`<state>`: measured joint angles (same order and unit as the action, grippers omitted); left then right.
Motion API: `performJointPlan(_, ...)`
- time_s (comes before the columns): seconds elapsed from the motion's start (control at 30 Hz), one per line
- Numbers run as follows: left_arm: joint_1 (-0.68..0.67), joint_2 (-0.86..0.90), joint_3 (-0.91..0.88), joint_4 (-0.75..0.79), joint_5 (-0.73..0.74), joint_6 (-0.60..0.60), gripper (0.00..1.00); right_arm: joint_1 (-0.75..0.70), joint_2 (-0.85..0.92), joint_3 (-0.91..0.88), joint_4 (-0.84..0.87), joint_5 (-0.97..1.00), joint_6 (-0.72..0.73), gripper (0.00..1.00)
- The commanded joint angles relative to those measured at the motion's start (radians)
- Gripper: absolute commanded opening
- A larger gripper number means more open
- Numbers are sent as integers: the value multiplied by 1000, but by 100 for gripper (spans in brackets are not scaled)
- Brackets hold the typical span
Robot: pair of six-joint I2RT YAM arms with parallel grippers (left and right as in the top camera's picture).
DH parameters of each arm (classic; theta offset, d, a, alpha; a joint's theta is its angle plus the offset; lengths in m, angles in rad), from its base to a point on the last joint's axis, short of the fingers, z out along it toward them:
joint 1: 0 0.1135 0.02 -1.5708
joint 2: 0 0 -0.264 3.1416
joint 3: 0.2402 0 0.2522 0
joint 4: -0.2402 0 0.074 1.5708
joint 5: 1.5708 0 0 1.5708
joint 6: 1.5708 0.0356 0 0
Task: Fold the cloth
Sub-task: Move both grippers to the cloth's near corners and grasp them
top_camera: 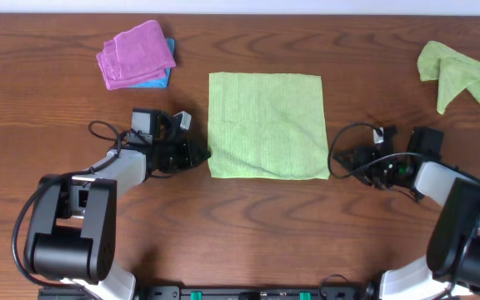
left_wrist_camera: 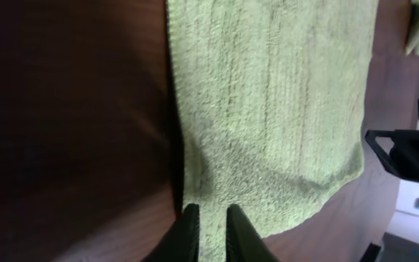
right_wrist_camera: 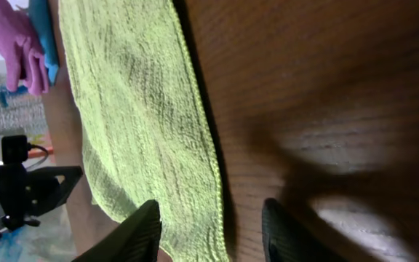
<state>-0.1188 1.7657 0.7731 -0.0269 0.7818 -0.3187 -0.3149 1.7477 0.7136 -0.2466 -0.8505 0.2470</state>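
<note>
The light green cloth (top_camera: 265, 125) lies flat and square in the middle of the table. It also shows in the left wrist view (left_wrist_camera: 268, 109) and the right wrist view (right_wrist_camera: 137, 109). My left gripper (top_camera: 200, 155) is at the cloth's front left corner, and its fingers (left_wrist_camera: 211, 218) are pinched close together just above the cloth's edge. My right gripper (top_camera: 337, 160) is at the front right corner. Its fingers (right_wrist_camera: 213, 225) are spread wide, straddling the cloth's right edge.
A folded pink cloth (top_camera: 136, 54) lies on a blue one (top_camera: 163, 79) at the back left. A crumpled green cloth (top_camera: 457, 71) lies at the back right. Bare wooden table surrounds the flat cloth.
</note>
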Motion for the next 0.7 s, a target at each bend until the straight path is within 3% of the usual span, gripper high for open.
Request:
performJointPlan(0.0,1,9,13,-18,-17,9,25,11,7,11,-17,-6,-42,46)
performJointPlan(0.17,1,9,13,-55,-34,21,49,16,7,11,-61,-6,-97,47)
performJointPlan(0.37,0,9,13,-59,-43,27,64,40,7,11,-60,-5,-114,48)
performJointPlan(0.47,0,12,13,-63,-40,26,83,54,7,11,-57,-2,-115,50)
performJointPlan(0.57,-2,13,13,-74,-33,27,86,66,7,10,-58,1,-115,50)
performJointPlan(0.67,-7,13,13,-74,-22,26,96,77,7,10,-62,29,-114,55)
